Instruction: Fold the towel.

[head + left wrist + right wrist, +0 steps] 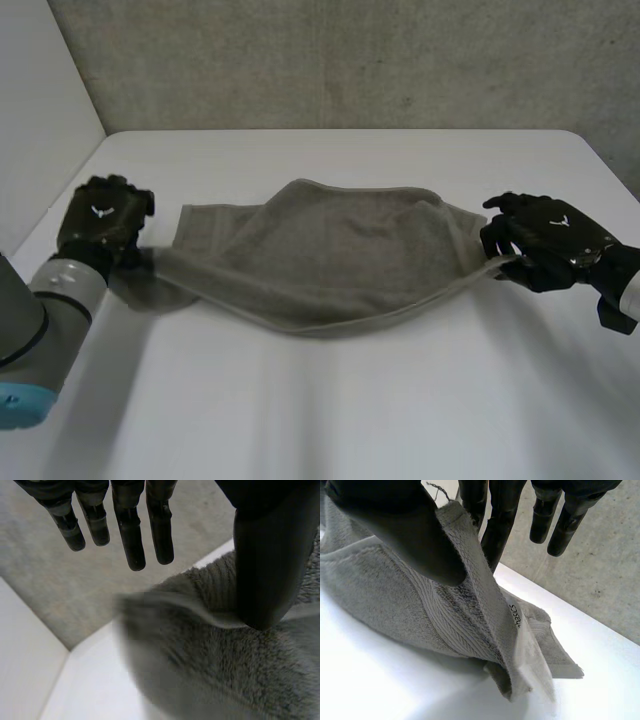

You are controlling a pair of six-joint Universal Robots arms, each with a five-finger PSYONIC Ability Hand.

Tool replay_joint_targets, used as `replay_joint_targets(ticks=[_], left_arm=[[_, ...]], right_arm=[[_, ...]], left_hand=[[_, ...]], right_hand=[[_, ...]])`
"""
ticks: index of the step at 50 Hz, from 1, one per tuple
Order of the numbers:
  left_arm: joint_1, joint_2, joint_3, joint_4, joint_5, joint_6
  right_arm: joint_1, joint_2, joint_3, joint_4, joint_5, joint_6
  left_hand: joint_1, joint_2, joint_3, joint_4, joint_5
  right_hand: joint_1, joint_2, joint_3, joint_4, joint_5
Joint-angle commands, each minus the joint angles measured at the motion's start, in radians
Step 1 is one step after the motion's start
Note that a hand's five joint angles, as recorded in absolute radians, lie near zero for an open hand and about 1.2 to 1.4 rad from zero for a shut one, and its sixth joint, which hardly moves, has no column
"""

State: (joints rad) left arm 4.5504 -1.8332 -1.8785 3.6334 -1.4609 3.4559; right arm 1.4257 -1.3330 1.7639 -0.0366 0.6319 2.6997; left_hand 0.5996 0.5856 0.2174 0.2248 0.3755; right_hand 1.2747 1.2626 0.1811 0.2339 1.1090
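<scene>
A grey towel (330,260) lies loosely folded and stretched across the white table (350,420) between my two hands. My left hand (100,220) is at its left end. In the left wrist view its fingers (130,545) are straight and spread well off the cloth, while the thumb (265,570) rests at the towel's (225,680) edge without pinching it. My right hand (550,240) holds the right end slightly lifted. Its thumb (395,525) presses a corner of the towel (420,610) against the fingers (495,525). A small white label (515,616) hangs from that corner.
A grey wall (350,60) runs along the back of the table. A white side panel (40,100) stands at the left, close to my left arm. Bare tabletop lies in front of the towel.
</scene>
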Motion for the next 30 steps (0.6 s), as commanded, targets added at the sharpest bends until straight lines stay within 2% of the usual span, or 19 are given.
replay_joint_targets(ticks=[1, 8, 11, 23, 30], left_arm=[[-0.007, -0.052, 0.015, -0.012, -0.009, 0.005], [-0.089, -0.023, -0.092, -0.084, 0.022, 0.005], [-0.1, -0.018, -0.125, -0.098, 0.043, 0.006], [-0.105, -0.015, -0.14, -0.111, 0.054, 0.046], [-0.099, 0.049, -0.159, -0.114, 0.054, 0.069]], right_arm=[[-0.002, 0.0, 0.009, 0.0, -0.001, -0.001], [-0.001, 0.0, 0.011, -0.002, -0.001, -0.003], [-0.002, 0.0, 0.011, -0.002, -0.001, -0.003], [-0.002, 0.008, 0.012, 0.0, -0.001, -0.005], [-0.004, 0.008, 0.019, 0.0, -0.001, -0.006]], left_hand=[[-0.054, -0.04, -0.043, -0.05, -0.005], [-0.054, -0.04, -0.043, -0.05, -0.005], [-0.054, -0.04, -0.043, -0.05, -0.005], [-0.066, -0.052, -0.043, -0.05, -0.017], [-0.081, -0.067, -0.043, -0.05, -0.031]], right_hand=[[0.043, 0.055, -0.007, -0.059, 0.035], [0.043, 0.055, -0.007, -0.059, 0.035], [0.043, 0.055, -0.007, -0.059, 0.035], [0.043, 0.055, -0.007, -0.059, 0.035], [0.043, 0.055, -0.007, -0.059, 0.035]])
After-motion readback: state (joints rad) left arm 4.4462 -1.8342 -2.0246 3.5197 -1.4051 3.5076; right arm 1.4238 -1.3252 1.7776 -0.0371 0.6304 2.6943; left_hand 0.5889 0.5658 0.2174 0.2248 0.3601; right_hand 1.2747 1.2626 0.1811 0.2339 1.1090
